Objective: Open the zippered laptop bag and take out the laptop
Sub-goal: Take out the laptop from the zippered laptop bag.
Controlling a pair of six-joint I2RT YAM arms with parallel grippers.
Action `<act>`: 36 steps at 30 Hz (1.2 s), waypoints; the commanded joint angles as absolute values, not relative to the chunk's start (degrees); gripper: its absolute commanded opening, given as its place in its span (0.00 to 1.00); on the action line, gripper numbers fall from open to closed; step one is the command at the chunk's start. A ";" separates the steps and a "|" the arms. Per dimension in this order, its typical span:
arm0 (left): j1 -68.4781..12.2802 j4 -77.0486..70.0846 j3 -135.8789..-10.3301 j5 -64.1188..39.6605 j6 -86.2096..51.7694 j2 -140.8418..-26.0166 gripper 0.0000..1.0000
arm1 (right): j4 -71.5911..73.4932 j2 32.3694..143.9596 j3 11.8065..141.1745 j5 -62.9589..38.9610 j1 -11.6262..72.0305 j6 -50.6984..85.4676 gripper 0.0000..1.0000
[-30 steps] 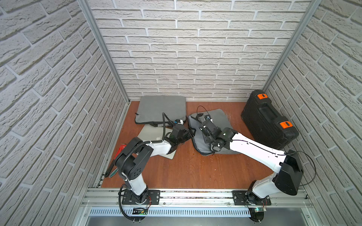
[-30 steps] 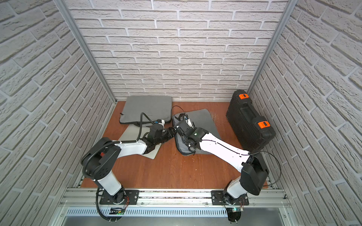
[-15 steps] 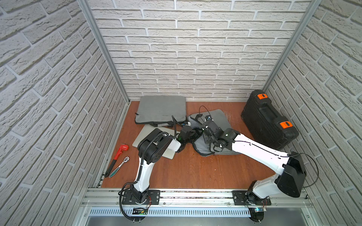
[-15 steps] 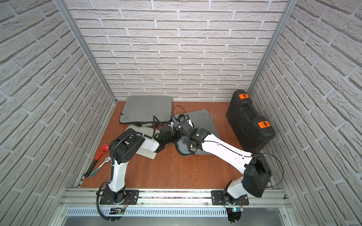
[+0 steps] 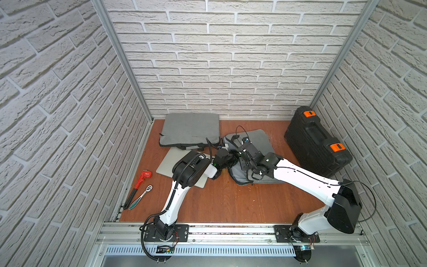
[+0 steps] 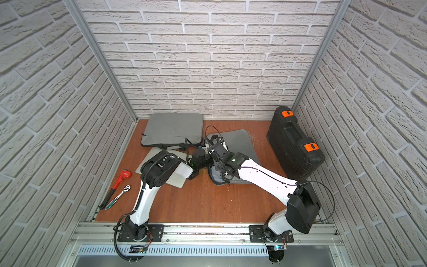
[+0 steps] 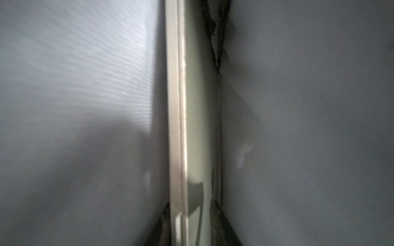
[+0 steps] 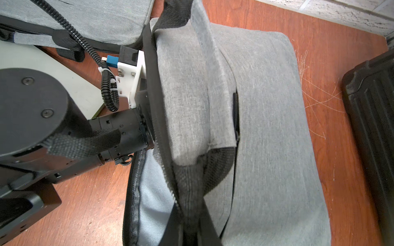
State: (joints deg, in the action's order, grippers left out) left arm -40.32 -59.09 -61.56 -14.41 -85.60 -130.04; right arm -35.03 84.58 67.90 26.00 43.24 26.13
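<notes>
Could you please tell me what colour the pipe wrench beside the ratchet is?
Red with a black handle; the pipe wrench shows best in a top view.

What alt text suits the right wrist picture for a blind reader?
A grey laptop bag lies unzipped on a wooden table, flap lifted; the left arm reaches into it. A second bag and a black case lie nearby.

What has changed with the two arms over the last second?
The left arm swung its elbow up and inward, clearing the red wrench and ratchet, and the left gripper moved into the laptop bag with its fingers either side of the laptop. The right gripper stayed shut on the bag's upper flap; everything else lies as before.
</notes>
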 commanded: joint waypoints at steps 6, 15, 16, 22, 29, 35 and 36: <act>-41.05 -66.09 -61.37 -14.41 -85.89 -130.32 0.09 | -27.34 81.46 67.39 24.34 44.06 26.33 0.06; -40.85 -66.84 -57.09 -14.76 -84.49 -125.01 0.00 | -26.60 82.45 66.37 27.30 43.86 26.11 0.06; -40.85 -66.88 -56.35 -14.93 -84.23 -124.22 0.00 | -26.40 82.62 66.28 27.62 43.87 25.97 0.06; -39.82 -67.46 -50.83 -16.05 -83.75 -118.37 0.00 | -25.33 84.15 66.57 28.30 43.34 25.40 0.06; -39.05 -67.85 -44.87 -16.37 -83.82 -111.65 0.00 | -24.31 86.43 67.16 27.69 41.62 24.72 0.06; -37.52 -67.68 -41.83 -15.73 -83.57 -107.80 0.00 | -23.12 87.62 66.97 26.24 40.19 24.43 0.06; -37.27 -67.85 -41.43 -15.72 -83.62 -107.37 0.00 | -23.04 87.80 66.90 26.21 40.01 24.35 0.06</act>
State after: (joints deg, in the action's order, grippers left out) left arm -37.91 -59.83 -41.93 -14.52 -86.11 -111.20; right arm -27.33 87.77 66.74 24.23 41.34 25.47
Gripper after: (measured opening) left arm 0.156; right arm 0.089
